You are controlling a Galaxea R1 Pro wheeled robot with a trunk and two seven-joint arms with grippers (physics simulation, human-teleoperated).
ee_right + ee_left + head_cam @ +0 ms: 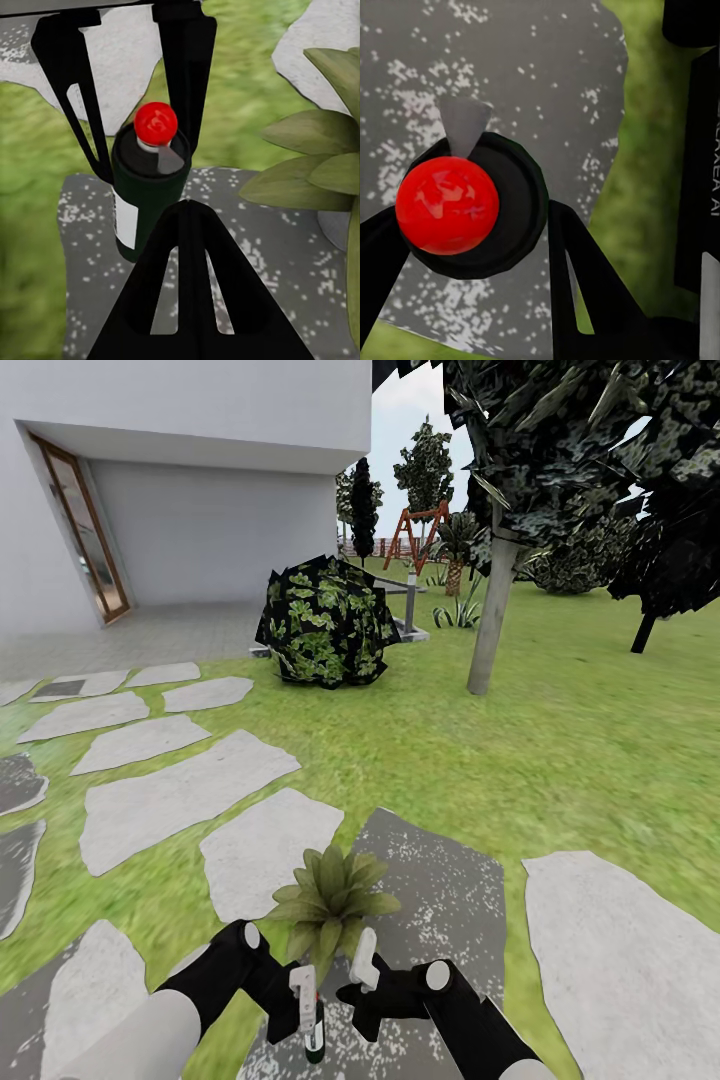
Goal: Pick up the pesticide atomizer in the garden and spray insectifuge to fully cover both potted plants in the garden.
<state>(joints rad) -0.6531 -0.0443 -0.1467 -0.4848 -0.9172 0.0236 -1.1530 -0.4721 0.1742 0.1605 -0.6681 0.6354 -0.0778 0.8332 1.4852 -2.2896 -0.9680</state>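
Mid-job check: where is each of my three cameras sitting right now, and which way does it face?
Head view: on the head, facing forward and down over the lawn, stepping stones and potted plant; both arms, left gripper and right gripper show.
Left wrist view: looks down along its fingers onto the pesticide atomizer.
Right wrist view: looks past its own finger at the atomizer between the left fingers.
All three share the atomizer.

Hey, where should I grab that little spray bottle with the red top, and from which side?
Grip the pesticide atomizer on its dark round body, below the red cap, fingers on opposite sides. It stands upright, so come in level from the side.
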